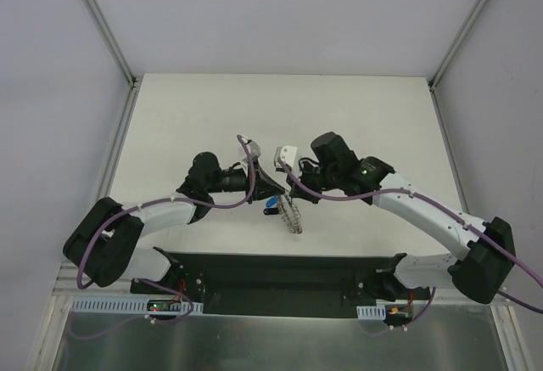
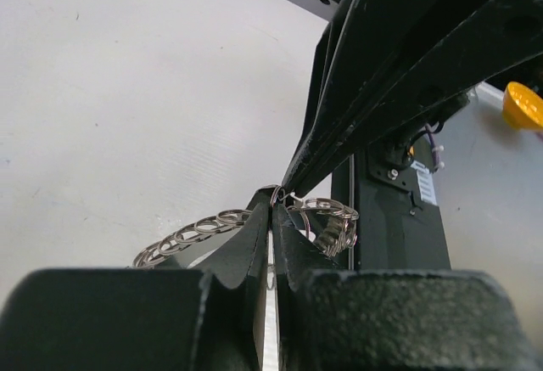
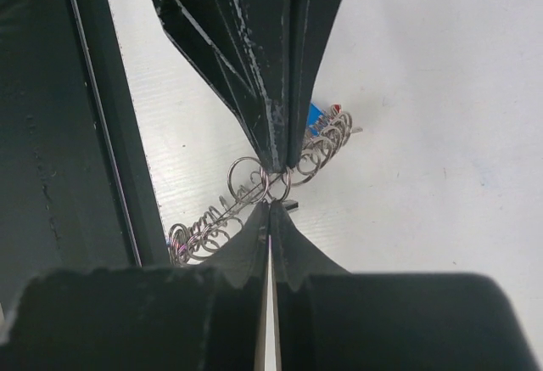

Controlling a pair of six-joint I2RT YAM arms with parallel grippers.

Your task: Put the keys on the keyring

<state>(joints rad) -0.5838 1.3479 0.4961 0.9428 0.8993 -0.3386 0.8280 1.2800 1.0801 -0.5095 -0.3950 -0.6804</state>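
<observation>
Over white table, left pincer and right pincer clamp the keyring.

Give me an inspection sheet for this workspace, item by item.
Surface: white table, a few small marks seen.
Job's things: keyring between the end effector tips, blue tag showing; keys not made out.
Clutter: yellow object at the left wrist view's edge, unidentified.
End effectors: left end effector and right end effector both shut, tips meeting at the keyring's loops.
Cables: purple cables along both arms.
Surroundings: white walls, metal frame posts.
</observation>
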